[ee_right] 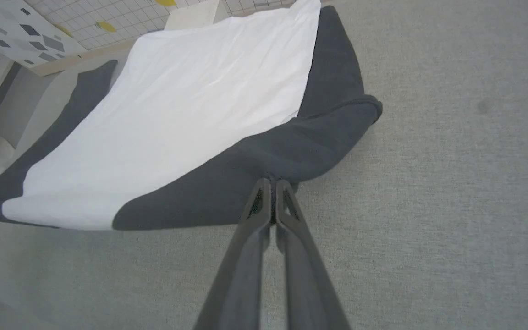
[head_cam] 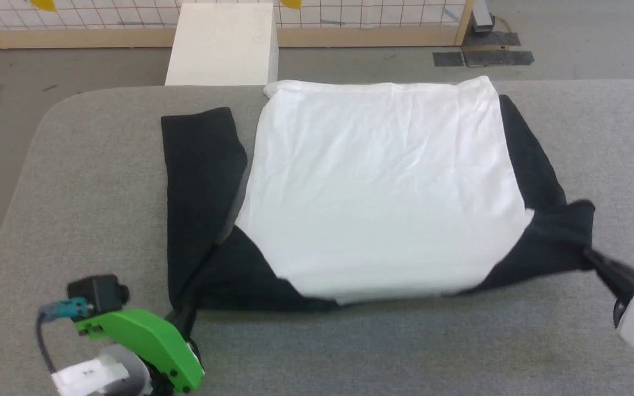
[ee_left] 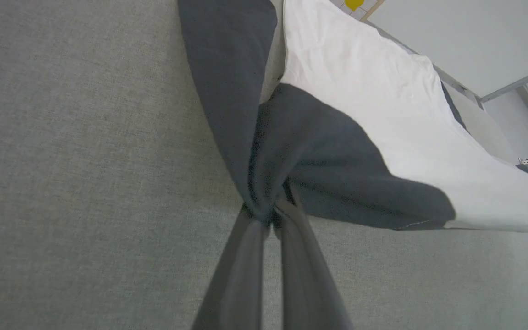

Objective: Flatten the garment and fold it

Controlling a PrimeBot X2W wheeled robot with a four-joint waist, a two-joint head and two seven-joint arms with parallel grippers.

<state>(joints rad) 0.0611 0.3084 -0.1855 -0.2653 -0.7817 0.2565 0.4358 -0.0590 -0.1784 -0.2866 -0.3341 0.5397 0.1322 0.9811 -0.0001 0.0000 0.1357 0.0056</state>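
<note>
Left gripper point(head_cam: 184, 318) sits at the near left, clenched on a bunch of black fabric where the shirt point(head_cam: 377, 187) meets its left sleeve point(head_cam: 201, 181). In the left wrist view the cloth gathers into tight pleats at the fingertips. Right gripper point(head_cam: 589, 254) is at the near right, jaws pinched together on the black fabric of the right sleeve point(head_cam: 537, 176). The shirt's near edge runs between the two grips and looks slightly lifted off the grey table point(head_cam: 102, 176). The white body is spread mostly flat in the table's middle, with light wrinkles. The left sleeve lies straight, pointing away. The right sleeve hugs the body's edge. The far hem reaches the table's far edge. Beyond it are a pale box point(head_cam: 223, 44) on the floor point(head_cam: 581, 33), then a gridded fence point(head_cam: 102, 14).
</note>
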